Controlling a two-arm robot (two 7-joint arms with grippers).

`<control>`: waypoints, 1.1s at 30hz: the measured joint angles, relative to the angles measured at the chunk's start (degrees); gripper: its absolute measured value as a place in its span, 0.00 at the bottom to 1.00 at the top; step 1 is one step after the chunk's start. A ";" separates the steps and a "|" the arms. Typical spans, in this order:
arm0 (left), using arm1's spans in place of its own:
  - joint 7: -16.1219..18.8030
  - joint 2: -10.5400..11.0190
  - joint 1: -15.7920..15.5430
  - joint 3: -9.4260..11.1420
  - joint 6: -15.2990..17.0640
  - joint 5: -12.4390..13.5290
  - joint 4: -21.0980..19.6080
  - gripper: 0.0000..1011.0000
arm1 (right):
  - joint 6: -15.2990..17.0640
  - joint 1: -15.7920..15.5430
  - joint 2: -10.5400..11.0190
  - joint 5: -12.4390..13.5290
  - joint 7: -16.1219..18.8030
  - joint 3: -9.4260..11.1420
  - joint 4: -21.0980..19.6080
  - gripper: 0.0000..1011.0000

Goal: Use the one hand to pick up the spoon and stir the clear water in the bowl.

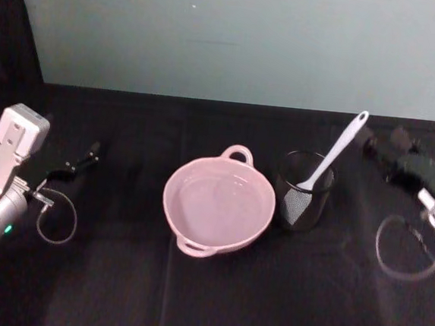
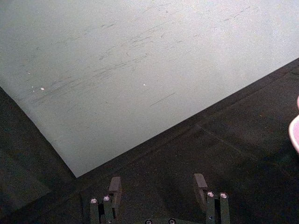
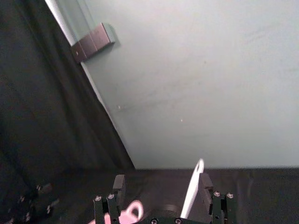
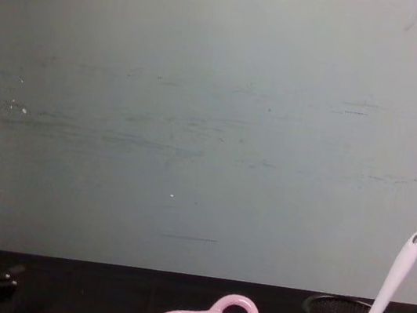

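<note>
Where black cloth (image 1: 213,300) ends, a pale green wall (image 1: 251,36) rises.

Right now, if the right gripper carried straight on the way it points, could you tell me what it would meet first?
Probably the spoon: in the right wrist view its white handle rises between the open fingers of the right gripper, standing in the black mesh cup. The pink bowl lies beyond. Depth is unclear, so the cup's rim could come first.

My left gripper (image 1: 89,154) low at far left, jaws apart, idle. My right gripper (image 1: 379,143) raised at right, jaws apart, empty.
</note>
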 joint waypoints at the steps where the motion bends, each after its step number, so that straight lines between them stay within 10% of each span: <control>1: 0.00 0.00 0.00 0.00 0.00 0.00 0.00 1.00 | -0.17 -1.33 0.09 -0.31 -0.28 0.17 -0.82 0.99; 13: 0.00 0.00 0.00 0.00 0.00 0.00 0.00 1.00 | -2.73 -7.69 -0.85 -9.03 -7.41 1.41 -1.63 0.99; 33: 0.00 0.00 0.00 0.00 0.00 0.00 0.00 1.00 | -3.07 11.25 -6.20 -34.15 -17.40 -7.38 18.14 0.99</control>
